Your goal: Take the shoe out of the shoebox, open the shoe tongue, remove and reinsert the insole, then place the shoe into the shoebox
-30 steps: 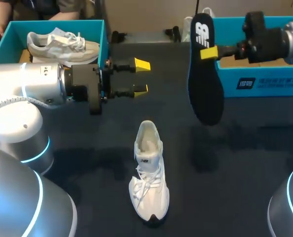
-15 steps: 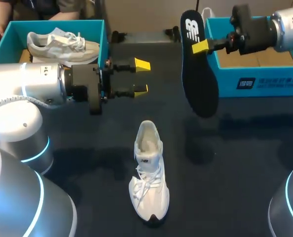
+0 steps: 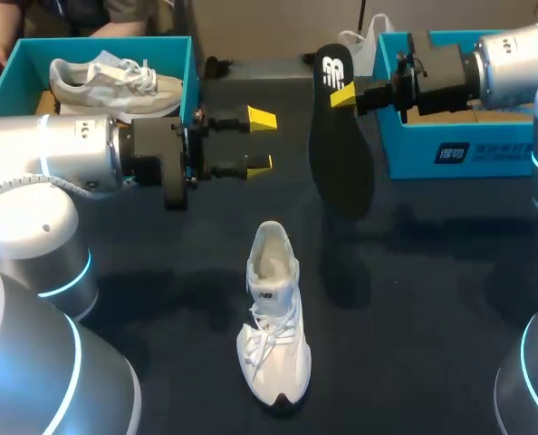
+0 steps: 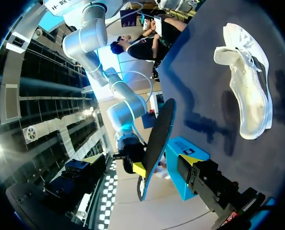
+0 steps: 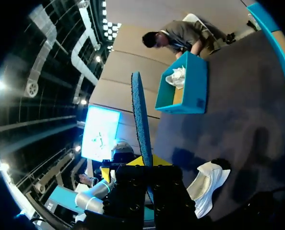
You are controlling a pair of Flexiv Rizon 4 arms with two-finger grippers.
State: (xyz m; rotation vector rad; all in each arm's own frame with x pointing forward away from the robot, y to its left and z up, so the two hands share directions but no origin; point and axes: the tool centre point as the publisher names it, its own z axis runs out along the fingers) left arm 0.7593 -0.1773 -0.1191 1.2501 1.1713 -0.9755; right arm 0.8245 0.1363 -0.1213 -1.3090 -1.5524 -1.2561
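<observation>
The white shoe (image 3: 273,317) stands upright on the dark tabletop (image 3: 432,299), outside both boxes, toe toward the near edge and laces loose. Its dark insole (image 3: 340,154) hangs heel-up in the air between the shoe and the right box (image 3: 459,154). That teal box shows a brown floor beneath the right arm. The left box (image 3: 97,41), also teal, holds a second shoe (image 3: 115,86) on its side. The right claw (image 3: 341,91) is clenched on the insole near the heel. The left claw (image 3: 258,142) is released, fingers apart and touching nothing, hovering beside the left box beyond the shoe's heel.
</observation>
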